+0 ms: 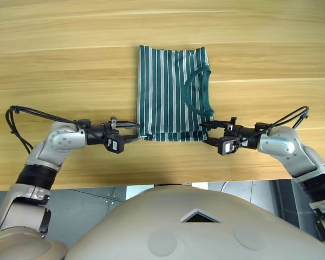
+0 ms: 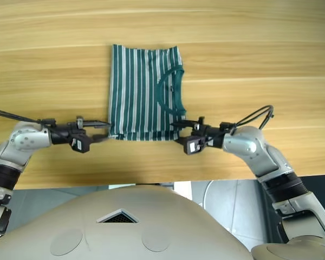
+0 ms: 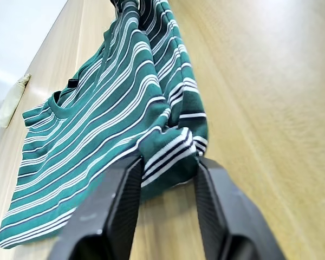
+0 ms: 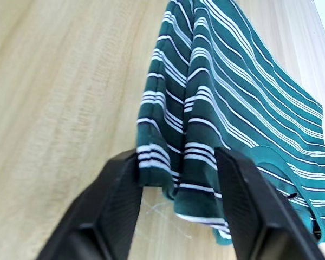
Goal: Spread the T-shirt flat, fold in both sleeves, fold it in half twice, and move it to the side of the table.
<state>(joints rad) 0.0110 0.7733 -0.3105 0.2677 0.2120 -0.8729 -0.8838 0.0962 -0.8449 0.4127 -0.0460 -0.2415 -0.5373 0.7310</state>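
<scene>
presently, the green-and-white striped fabric t-shirt lies folded into a tall rectangle on the light wooden table, its collar toward 3 o'clock. the left gripper is closed narrowly on the shirt's 7 o'clock corner, with cloth bunched between its black fingers. the right gripper pinches the 5 o'clock corner likewise.

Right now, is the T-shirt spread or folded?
Folded: the T-shirt is a narrow rectangle, sleeves tucked in, layered corners pinched by left gripper and right gripper.
</scene>
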